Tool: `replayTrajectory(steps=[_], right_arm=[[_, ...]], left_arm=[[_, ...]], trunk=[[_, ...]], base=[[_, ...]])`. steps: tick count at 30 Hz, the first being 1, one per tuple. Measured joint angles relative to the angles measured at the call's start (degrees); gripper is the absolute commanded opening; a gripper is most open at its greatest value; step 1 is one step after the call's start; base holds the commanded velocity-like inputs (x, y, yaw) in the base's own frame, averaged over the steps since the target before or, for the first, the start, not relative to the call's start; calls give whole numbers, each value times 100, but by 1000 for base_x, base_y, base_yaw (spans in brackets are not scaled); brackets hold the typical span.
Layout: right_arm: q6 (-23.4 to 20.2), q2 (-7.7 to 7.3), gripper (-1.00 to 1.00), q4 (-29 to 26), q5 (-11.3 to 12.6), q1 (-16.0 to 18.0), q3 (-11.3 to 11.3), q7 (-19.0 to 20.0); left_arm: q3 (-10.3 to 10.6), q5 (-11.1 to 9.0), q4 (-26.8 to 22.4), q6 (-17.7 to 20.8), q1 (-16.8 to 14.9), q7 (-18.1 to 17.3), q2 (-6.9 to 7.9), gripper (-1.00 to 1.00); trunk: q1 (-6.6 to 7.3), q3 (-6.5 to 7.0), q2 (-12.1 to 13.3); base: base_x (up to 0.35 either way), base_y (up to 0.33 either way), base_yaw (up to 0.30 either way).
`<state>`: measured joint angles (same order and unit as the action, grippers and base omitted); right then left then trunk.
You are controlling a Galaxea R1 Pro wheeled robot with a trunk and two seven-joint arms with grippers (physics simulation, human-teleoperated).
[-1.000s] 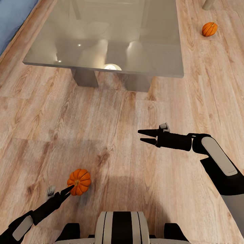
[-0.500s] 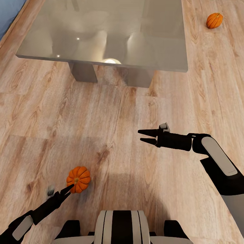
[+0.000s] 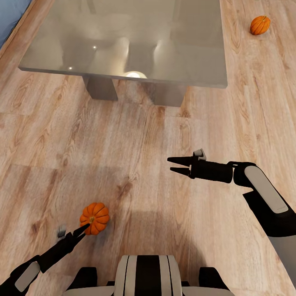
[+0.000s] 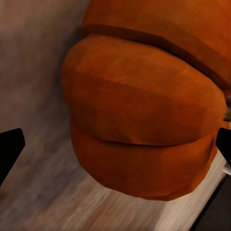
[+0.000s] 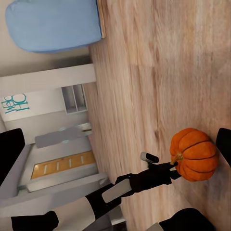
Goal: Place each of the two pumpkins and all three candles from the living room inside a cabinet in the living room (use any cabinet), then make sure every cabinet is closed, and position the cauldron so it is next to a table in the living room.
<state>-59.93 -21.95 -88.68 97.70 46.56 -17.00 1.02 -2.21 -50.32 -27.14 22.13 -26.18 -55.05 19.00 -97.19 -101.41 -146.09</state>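
My left gripper [image 3: 83, 228] sits at the lower left of the head frame, fingers spread on either side of the near pumpkin [image 3: 95, 218] on the plank floor [image 3: 135, 139], not clenched. My right gripper [image 3: 172, 164] hovers released at centre right. The second pumpkin [image 3: 260, 25] lies upper right, beside the grey table [image 3: 123, 39].

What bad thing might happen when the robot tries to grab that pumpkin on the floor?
The near pumpkin is round and sits loose on the smooth wood floor. The left gripper has its fingers open right at the pumpkin's side, so a nudge might roll it away instead of catching it. The pumpkin looks wide between the fingertips in the left wrist view, so the grip may only pinch the edge and slip.
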Motion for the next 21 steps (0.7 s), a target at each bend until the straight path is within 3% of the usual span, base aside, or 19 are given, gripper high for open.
replayTrajectory(steps=[7, 12, 21], right_arm=[[0, -3, 100, 0, 0, -1, 0, -1], [0, -4, 100, 0, 1, -1, 1, 0], [0, -8, 100, -1, 0, -1, 1, 1]], left_arm=[[17, 16, 3, -156, 1, 47, -8, 100], [15, 19, 4, -181, 0, -160, -9, 100], [-7, 6, 5, -187, -3, -210, -6, 100]], trunk=[[2, 0, 0], [1, 0, 0], [1, 0, 0]], base=[[102, -2, 0], [132, 0, 0], [91, -30, 0]])
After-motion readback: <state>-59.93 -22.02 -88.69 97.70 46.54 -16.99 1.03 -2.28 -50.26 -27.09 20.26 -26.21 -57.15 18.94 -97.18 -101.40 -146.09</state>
